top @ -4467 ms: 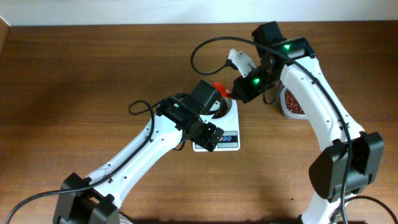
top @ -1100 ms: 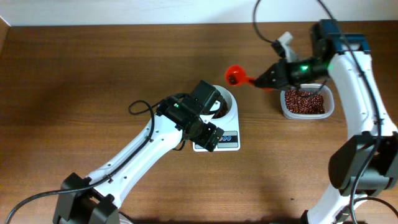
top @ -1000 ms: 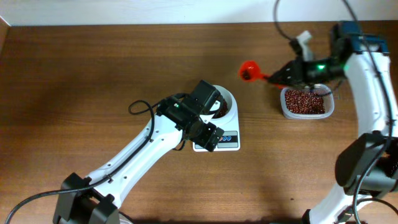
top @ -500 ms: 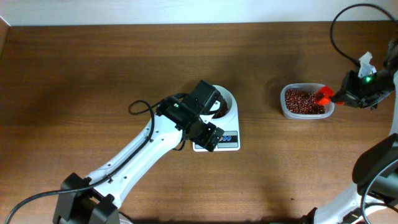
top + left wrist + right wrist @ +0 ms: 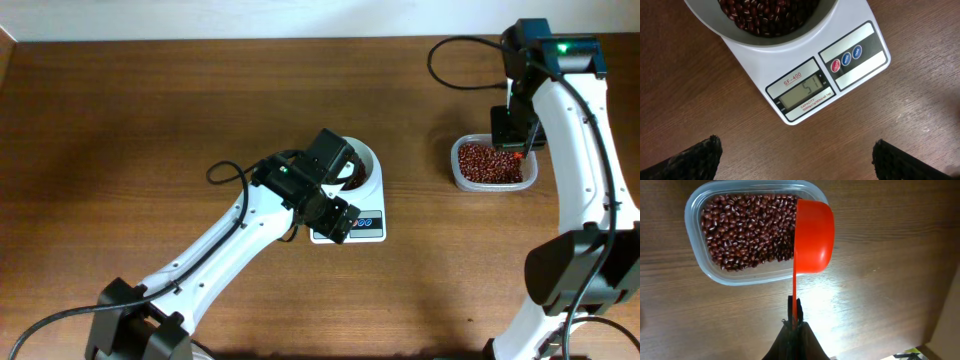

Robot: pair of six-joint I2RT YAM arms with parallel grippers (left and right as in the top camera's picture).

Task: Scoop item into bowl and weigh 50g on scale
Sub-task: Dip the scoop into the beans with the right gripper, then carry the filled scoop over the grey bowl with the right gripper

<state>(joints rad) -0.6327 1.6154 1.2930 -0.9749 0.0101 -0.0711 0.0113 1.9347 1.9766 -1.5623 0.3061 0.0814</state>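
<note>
The white bowl point(image 5: 372, 165) stands on the white scale point(image 5: 370, 228) and holds dark red-brown beans point(image 5: 765, 12). In the left wrist view the bowl's rim point(image 5: 740, 39) is at the top, and the scale point(image 5: 860, 70) shows 51 on its display point(image 5: 805, 96). My left gripper point(image 5: 338, 220) hovers over the scale's front edge, open and empty, with its fingertips point(image 5: 695, 160) far apart. My right gripper point(image 5: 512, 138) is shut on the handle of a red scoop point(image 5: 813, 235). The scoop's cup is turned on its side over the right end of the clear tub point(image 5: 692, 255) of beans point(image 5: 745, 230).
The clear tub point(image 5: 492, 184) sits on the wooden table at the right, well apart from the scale. The table's far edge meets a white wall at the top. Cables loop above both arms.
My right arm carried the red scoop from beside the bowl to the right, past the tub, and now holds it over the tub. The left arm has not moved.
</note>
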